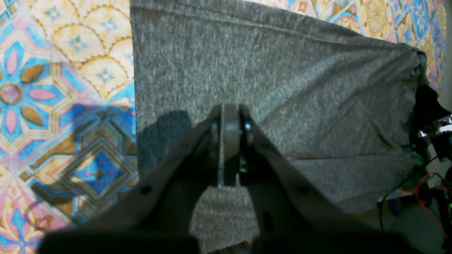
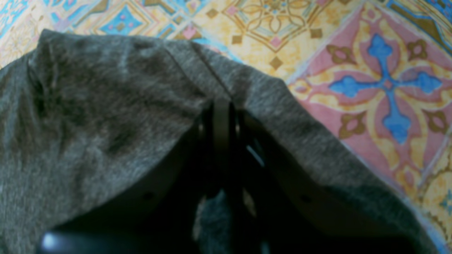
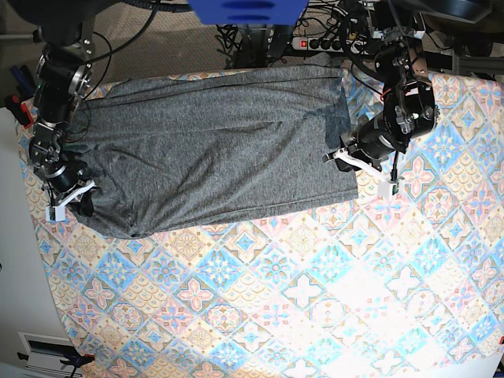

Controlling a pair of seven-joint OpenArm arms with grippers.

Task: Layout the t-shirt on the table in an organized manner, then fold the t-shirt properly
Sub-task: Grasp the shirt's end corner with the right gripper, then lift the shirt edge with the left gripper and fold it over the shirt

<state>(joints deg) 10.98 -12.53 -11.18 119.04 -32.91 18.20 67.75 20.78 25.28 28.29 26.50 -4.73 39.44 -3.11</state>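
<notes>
Right wrist view is blurred — the t-shirt (image 2: 106, 116) hides the right claw (image 2: 222, 106) tips.

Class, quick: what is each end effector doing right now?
Left end effector: closed on the t-shirt.
Right end effector: closed on the t-shirt.

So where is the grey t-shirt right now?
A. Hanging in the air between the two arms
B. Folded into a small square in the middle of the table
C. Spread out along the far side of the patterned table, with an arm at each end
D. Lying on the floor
C: the base view shows the t-shirt spread along the far side of the table, with the left pincer and right pincer at opposite ends.
</notes>
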